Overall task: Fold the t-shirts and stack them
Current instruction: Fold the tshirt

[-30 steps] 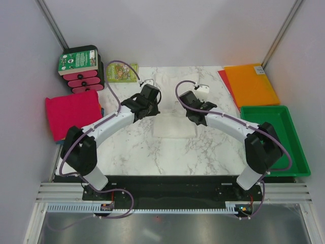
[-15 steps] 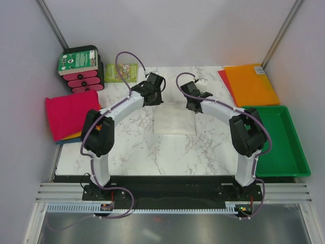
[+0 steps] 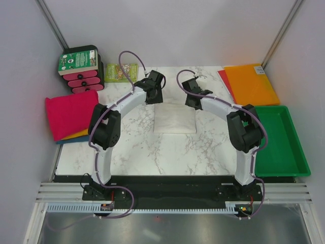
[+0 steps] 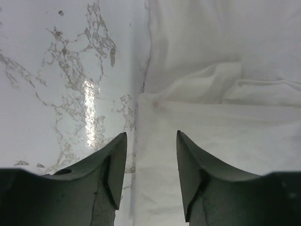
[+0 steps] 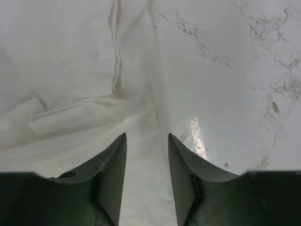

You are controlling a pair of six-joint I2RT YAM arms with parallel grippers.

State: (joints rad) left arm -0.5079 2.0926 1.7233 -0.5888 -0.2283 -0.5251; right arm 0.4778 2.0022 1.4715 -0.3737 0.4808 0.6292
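Your left gripper (image 4: 151, 133) and right gripper (image 5: 146, 135) both stand partly open above the white shirt's (image 3: 175, 120) side edges, holding nothing.

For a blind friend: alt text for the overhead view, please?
A folded white shirt lies on the marble table, the left arm and right arm reaching over its far corners. A shirt pile, pink on top, sits at the left; an orange sheet and green tray at the right.
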